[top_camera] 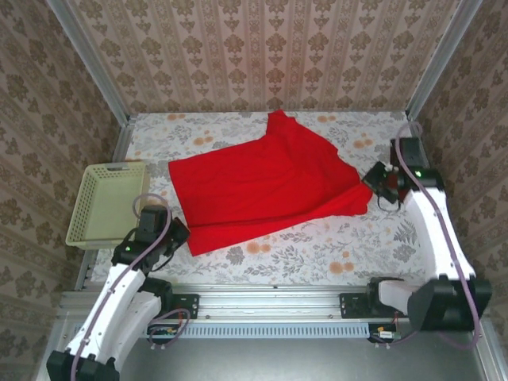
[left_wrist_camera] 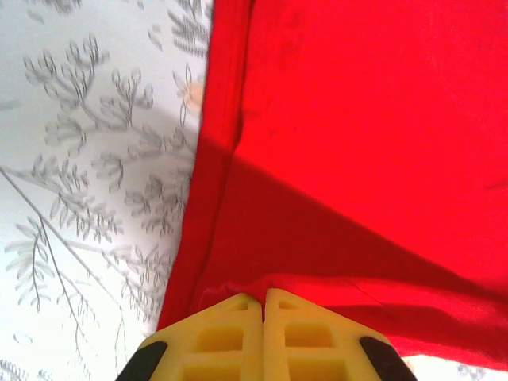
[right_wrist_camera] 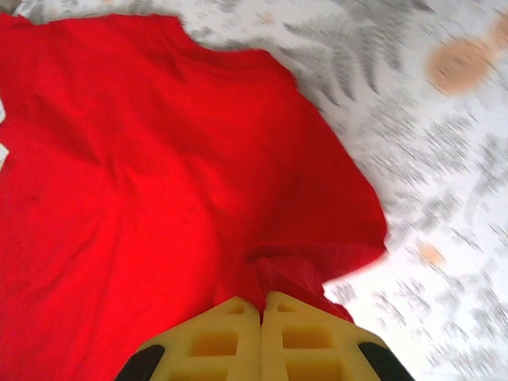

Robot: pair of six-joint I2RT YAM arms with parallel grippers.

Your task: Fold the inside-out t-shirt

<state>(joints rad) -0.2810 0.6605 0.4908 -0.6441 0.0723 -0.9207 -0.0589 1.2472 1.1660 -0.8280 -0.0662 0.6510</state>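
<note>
The plain bright red soft cloth t-shirt (top_camera: 262, 186) is lying spread across the middle of the floral-printed table (top_camera: 317, 255). The left gripper (top_camera: 176, 232) is pinching the shirt's near left corner, with its yellow fingers (left_wrist_camera: 226, 337) pressing together on the bunched hem. The right gripper (top_camera: 377, 179) is pinching a gathered fold at the shirt's right edge, and its yellow fingers (right_wrist_camera: 226, 340) are holding the cloth. A pale yellow-green plastic basket (top_camera: 119, 166) is sitting left of the shirt, apart from it.

Beige damask wallpaper (top_camera: 262, 48) is wrapping 3 sides. A floral-print tabletop (top_camera: 317, 254) is sitting btwn alu corner posts (top_camera: 89, 63).
</note>
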